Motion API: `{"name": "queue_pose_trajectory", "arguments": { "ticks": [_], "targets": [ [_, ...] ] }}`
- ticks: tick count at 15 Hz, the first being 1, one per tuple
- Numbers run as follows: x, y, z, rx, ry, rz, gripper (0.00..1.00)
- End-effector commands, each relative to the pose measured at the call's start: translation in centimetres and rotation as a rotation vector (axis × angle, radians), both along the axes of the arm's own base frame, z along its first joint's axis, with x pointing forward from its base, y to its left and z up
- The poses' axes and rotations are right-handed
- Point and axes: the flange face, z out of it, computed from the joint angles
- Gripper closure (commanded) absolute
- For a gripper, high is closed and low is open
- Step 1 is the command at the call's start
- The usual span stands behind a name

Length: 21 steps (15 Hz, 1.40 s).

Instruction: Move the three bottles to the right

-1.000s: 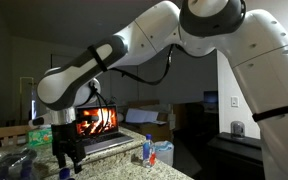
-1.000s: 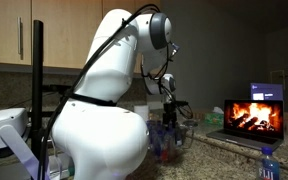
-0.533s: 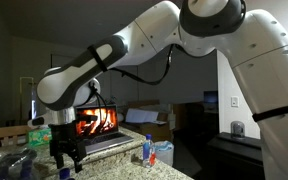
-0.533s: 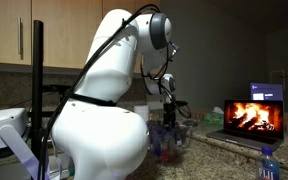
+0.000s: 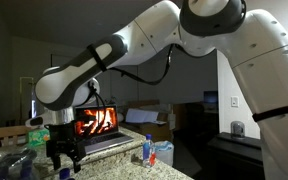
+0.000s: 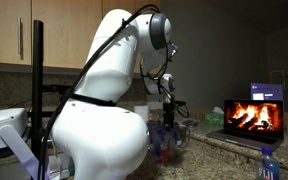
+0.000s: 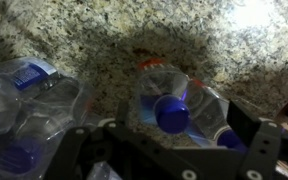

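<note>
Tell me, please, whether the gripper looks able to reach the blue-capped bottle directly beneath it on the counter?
Probably yes: in the wrist view the gripper hangs right over the blue-capped bottle, and nothing lies between them.

Room dim in both exterior views; brightest source is the laptop screen (image 5: 97,122) (image 6: 254,115), orange fire glow. Wrist view dark and soft: heavy shadow on the speckled tabletop (image 7: 104,35), glare patch at its upper right corner.
</note>
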Motion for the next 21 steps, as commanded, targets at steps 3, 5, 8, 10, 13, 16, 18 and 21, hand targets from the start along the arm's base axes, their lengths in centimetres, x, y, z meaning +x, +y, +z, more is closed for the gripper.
{"name": "queue_pose_trajectory", "arguments": {
  "ticks": [3, 5, 8, 10, 13, 16, 18, 21],
  "targets": [
    [-0.1, -0.3, -0.3, 0.030, 0.001, 0.043, 0.00],
    [-0.1, -0.4, -0.6, 0.032, 0.009, 0.042, 0.00],
    [0.0, -0.3, -0.9, 0.034, 0.018, 0.045, 0.33],
    [0.1, -0.2, -1.1, 0.034, 0.021, 0.042, 0.46],
    [0.3, -0.2, -1.2, 0.033, 0.026, 0.037, 0.67],
    [0.5, 0.0, -1.4, 0.028, 0.032, 0.029, 0.85],
    [0.7, 0.0, -1.1, 0.027, 0.027, 0.021, 0.85],
    [0.9, -0.2, -0.2, 0.021, 0.015, -0.013, 0.85]
  ]
}}
